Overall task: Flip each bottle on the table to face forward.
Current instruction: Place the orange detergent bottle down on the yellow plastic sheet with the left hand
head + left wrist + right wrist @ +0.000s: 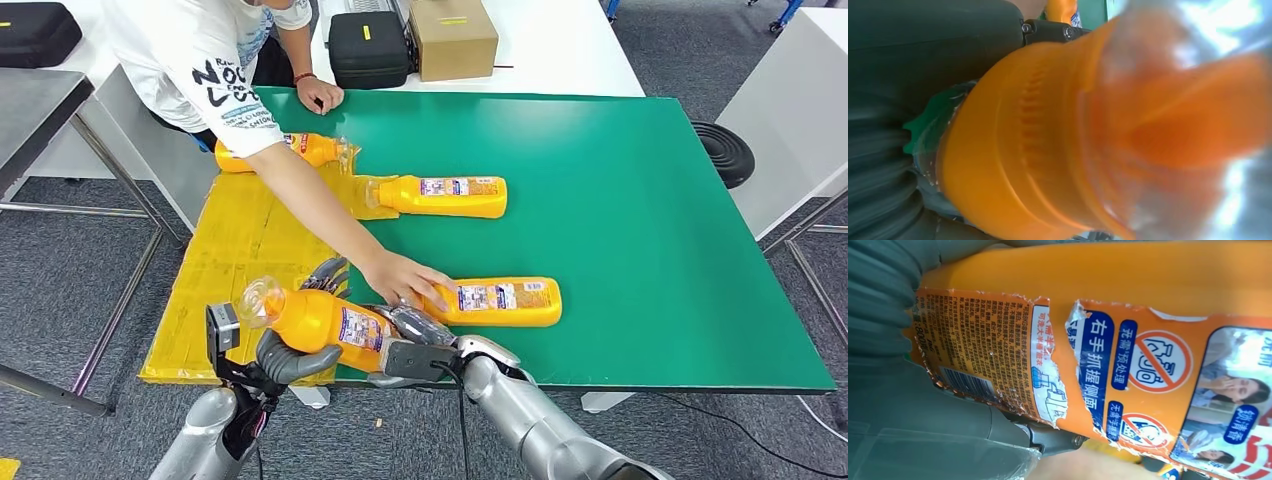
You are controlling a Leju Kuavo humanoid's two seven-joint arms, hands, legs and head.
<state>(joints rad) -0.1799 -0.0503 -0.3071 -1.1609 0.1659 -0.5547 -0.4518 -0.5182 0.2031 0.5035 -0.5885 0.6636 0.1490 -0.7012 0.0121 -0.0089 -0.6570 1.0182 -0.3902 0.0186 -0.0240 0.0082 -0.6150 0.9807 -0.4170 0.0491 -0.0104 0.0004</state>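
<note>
I hold an orange bottle [322, 322] with a clear cap [260, 298] above the table's near edge, lying sideways with the cap to the left. My left hand [285, 358] grips its neck end, and my right hand [412, 330] grips its base end. Up close, the bottle's neck [1038, 150] lies against my left hand [923, 60], and its torn label [998, 355] sits beside my right hand [898, 405]. Three more orange bottles lie flat: one [500, 302] just beyond my right hand, one [445, 196] mid-table, one [300, 150] at the far left.
A person leans in from the far left, one hand [405, 278] on the nearest lying bottle, the other [320, 95] on the green mat's [650, 230] far edge. Yellow cardboard [230, 260] covers the table's left side. A black case [368, 45] and a box [452, 35] stand behind.
</note>
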